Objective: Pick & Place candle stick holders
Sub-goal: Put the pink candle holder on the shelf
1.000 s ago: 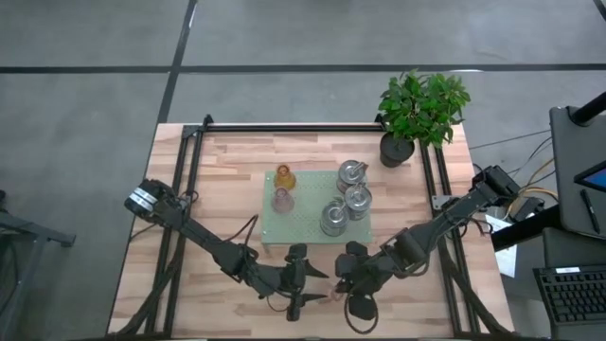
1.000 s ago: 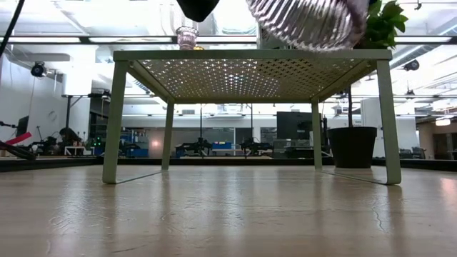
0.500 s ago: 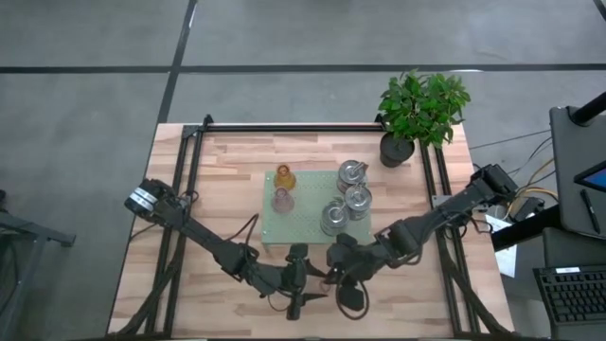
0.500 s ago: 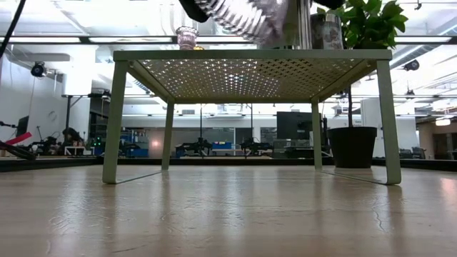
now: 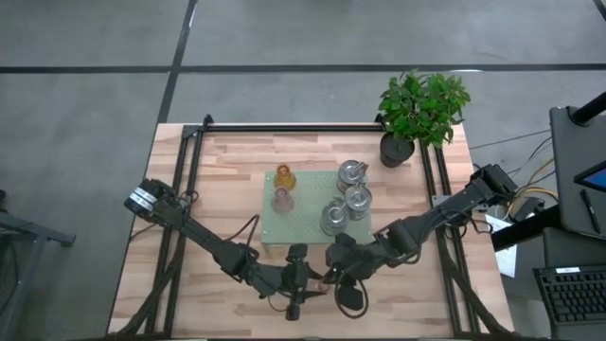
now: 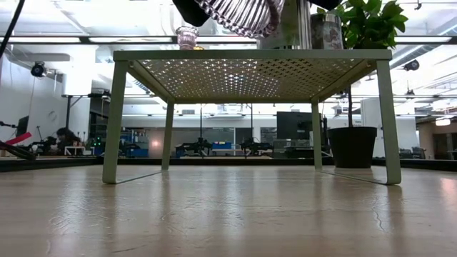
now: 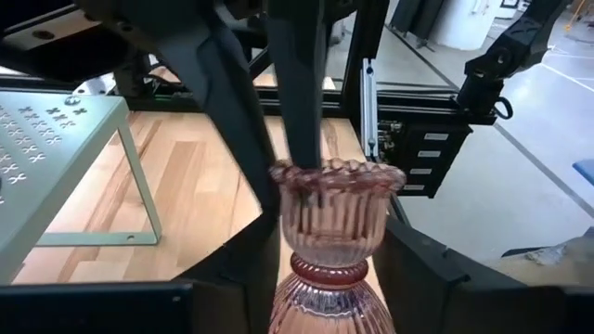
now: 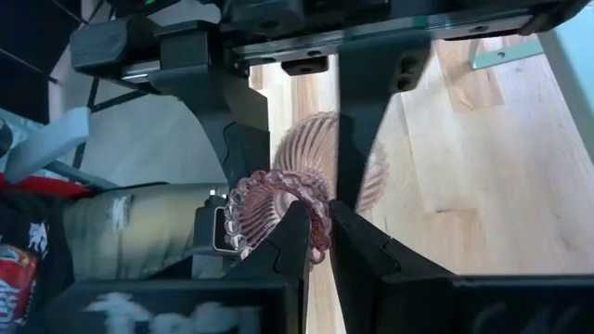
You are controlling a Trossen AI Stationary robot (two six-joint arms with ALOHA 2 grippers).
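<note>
Looking straight down: my left claw (image 5: 301, 284) and my right claw (image 5: 333, 276) meet at the near edge of the wooden tabletop (image 5: 218, 189), just in front of the green tray (image 5: 305, 216) — the holder between them is too small to make out here.
On the tray: an amber holder (image 5: 284, 176) and a pale pink holder (image 5: 282, 200) on its left side, three silvery holders (image 5: 347, 196) clustered on its right side.
Far right corner: a potted plant (image 5: 420, 112) stands on the tabletop.
Low view: the ribbed pink candle stick holder (image 6: 239, 14) hangs at the picture's top, higher than the tray's perforated top (image 6: 251, 55), with dark claw parts either side of it.
Left wrist view: my left claw (image 7: 329, 278) is closing on the pink holder (image 7: 329, 246) at its neck, scalloped cup pointing away from me; one right-arm finger (image 7: 297, 83) reaches into that cup — another lies against its outside.
Right wrist view: my right claw (image 8: 314, 232) is closed on the beaded rim of the pink holder (image 8: 320, 181), one finger (image 8: 288, 237) inside the cup and one outside, while the left arm's fingers (image 8: 232, 121) close on its neck.
</note>
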